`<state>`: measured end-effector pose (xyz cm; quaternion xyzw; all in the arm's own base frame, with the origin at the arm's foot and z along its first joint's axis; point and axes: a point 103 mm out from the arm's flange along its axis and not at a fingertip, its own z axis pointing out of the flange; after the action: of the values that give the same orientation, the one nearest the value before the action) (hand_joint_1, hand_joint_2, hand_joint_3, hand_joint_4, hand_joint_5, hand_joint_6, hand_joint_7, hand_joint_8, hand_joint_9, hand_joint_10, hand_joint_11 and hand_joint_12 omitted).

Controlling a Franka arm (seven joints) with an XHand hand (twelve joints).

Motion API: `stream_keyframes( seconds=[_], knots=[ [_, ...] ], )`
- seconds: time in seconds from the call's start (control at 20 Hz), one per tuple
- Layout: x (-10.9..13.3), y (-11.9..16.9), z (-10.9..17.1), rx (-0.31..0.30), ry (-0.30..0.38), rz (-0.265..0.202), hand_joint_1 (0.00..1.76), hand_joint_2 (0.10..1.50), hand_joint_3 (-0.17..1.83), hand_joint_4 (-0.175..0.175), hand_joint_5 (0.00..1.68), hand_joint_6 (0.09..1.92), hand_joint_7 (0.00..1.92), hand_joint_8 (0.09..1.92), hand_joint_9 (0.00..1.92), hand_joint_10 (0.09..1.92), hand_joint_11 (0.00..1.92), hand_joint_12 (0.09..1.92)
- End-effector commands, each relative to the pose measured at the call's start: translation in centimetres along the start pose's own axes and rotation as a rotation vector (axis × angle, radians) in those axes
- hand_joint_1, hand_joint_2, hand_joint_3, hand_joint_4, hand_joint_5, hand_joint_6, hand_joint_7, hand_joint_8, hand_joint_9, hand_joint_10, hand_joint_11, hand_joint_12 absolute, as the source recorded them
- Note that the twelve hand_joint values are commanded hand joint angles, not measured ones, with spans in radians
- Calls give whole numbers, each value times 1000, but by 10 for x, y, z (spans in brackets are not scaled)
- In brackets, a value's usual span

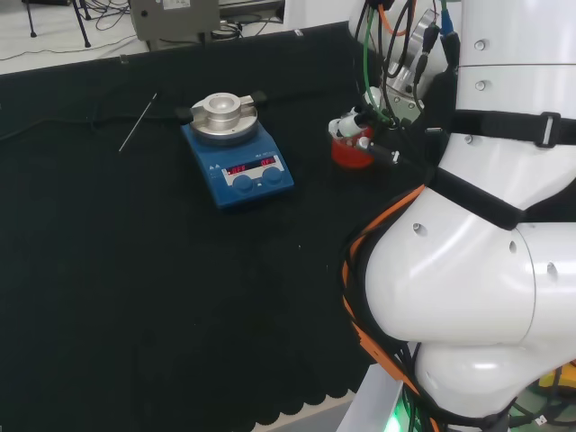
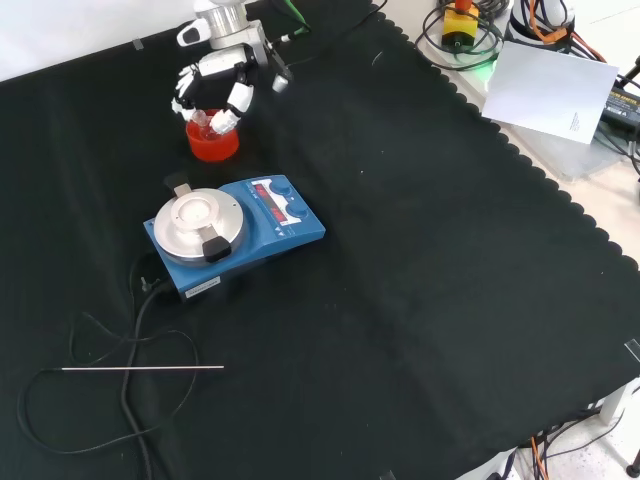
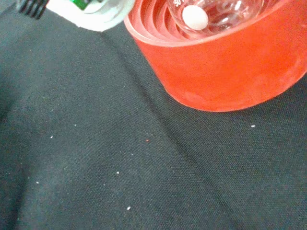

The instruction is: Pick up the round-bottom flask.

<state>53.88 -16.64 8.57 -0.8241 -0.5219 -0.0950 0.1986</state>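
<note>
The round-bottom flask [image 3: 216, 12] is clear glass with a small white printed spot on it, and it sits in a red ribbed ring stand [image 3: 230, 72]. The stand [image 2: 212, 145] is at the cloth's far left in the front view, and in the head view the stand [image 1: 349, 155] is just left of the arm. My hand [image 2: 215, 85] is right above the stand, its black and white fingers curled down on both sides of the flask's top. From the head view the hand [image 1: 360, 121] closes over the stand. The flask's neck is hidden by the fingers.
A blue stirrer plate [image 2: 240, 225] with a round metal top stands close in front of the stand; its black cable [image 2: 130, 330] loops toward the near edge. A thin metal rod [image 2: 140, 368] lies on the cloth. The arm's white links [image 1: 486, 225] loom at the right.
</note>
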Motion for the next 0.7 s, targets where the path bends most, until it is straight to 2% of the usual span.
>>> stream_keyframes(
  seconds=[0.05, 0.3, 0.7],
  knots=[
    [4, 5, 3, -12, -5, -3, 813, 709, 535, -73, 585, 807, 341, 692, 494, 704, 80, 1386],
    [5, 5, 4, -23, -13, 2, 826, 720, 545, -70, 648, 796, 355, 693, 505, 702, 89, 1384],
    [6, 5, 5, -53, -36, 19, 873, 766, 577, -68, 843, 758, 403, 690, 552, 686, 132, 1376]
  ],
)
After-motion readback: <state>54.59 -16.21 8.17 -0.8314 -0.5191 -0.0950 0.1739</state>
